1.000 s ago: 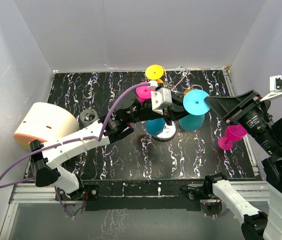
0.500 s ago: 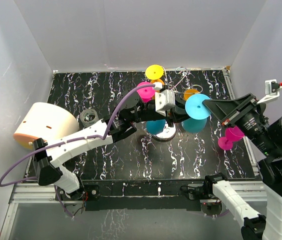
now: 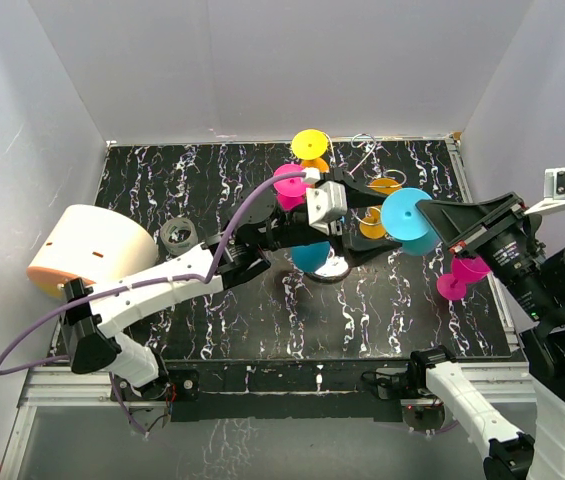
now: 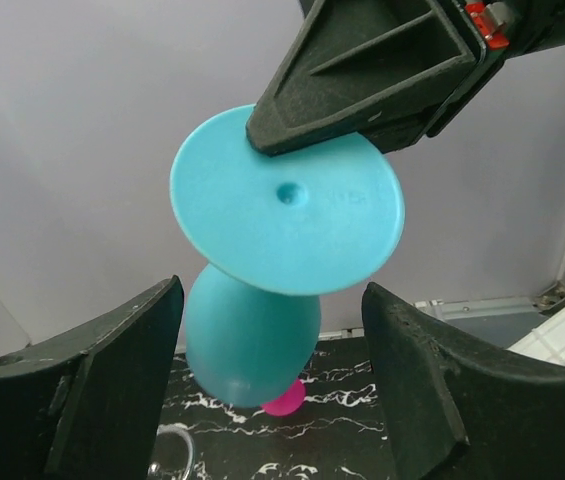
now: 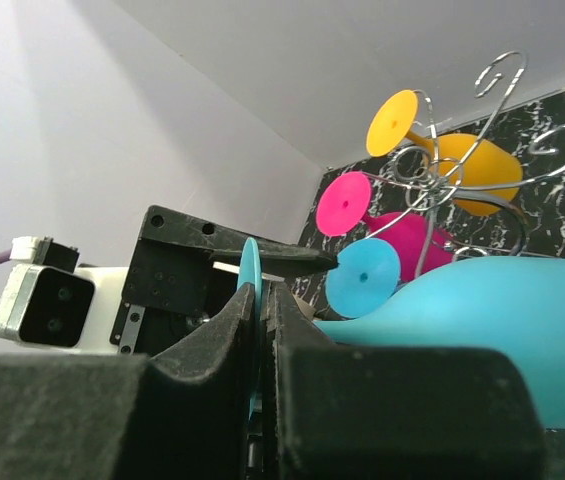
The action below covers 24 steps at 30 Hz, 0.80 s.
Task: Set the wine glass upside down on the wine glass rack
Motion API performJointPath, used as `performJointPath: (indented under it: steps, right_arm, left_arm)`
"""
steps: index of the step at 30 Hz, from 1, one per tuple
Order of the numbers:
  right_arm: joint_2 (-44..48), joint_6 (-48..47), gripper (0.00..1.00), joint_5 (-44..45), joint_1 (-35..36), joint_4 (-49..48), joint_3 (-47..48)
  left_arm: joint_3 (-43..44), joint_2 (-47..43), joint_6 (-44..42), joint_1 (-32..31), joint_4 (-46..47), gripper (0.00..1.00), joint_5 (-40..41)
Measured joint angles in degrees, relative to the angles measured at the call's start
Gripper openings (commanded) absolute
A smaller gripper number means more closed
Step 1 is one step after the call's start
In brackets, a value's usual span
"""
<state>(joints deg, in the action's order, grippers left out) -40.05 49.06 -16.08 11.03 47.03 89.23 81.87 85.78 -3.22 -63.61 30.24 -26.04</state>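
wine glass, turquoise, hangs in the air over the right half of the tabletop, just to the right of the wine glass rack and nearer the far edge than the near one. its long axis is tilted: the round foot is raised and faces up and left, toward the left arm's camera, while the bowl points down and away toward the tabletop. it looks roughly foot-up, though how far off vertical it leans is hard to judge from these views.

right gripper is clamped on the rim of the foot, its two fingers pressed against the flat faces of the disc, which shows edge-on between them in the right wrist view.

left gripper is spread wide, one finger on each side of the bowl and neither touching it.

on the rack's wire arms hang a yellow glass, a pink glass, an orange glass and another turquoise glass. one more pink glass is near the tabletop's right edge.
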Motion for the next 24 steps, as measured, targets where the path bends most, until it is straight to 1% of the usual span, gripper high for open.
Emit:
performJointPath:
  steps: [10, 15, 19, 24]
  right_arm:
    - [2.1, -1.2, 0.0, 8.5, 0.0, 1.6, -5.4]
    - [2.4, -1.0, 0.0, 11.2, 0.0, -0.9, -11.0]
    - [2.5, 0.5, 0.0, 12.1, 0.0, -4.9, -17.5]
    - [1.7, 2.4, 0.0, 12.2, 0.0, -8.2, -21.5]
  left_arm:
    - [-8.2, -5.7, -0.1, 0.0, -0.3, 0.76, 11.0]
    - [-11.1, -12.7, 0.3, 0.0, -6.2, 0.78, 18.2]
    - [-12.0, -20.9, 0.2, 0.0, -12.7, 0.79, 23.8]
    - [-13.2, -29.9, 0.9, 0.0, -19.4, 0.8, 31.1]
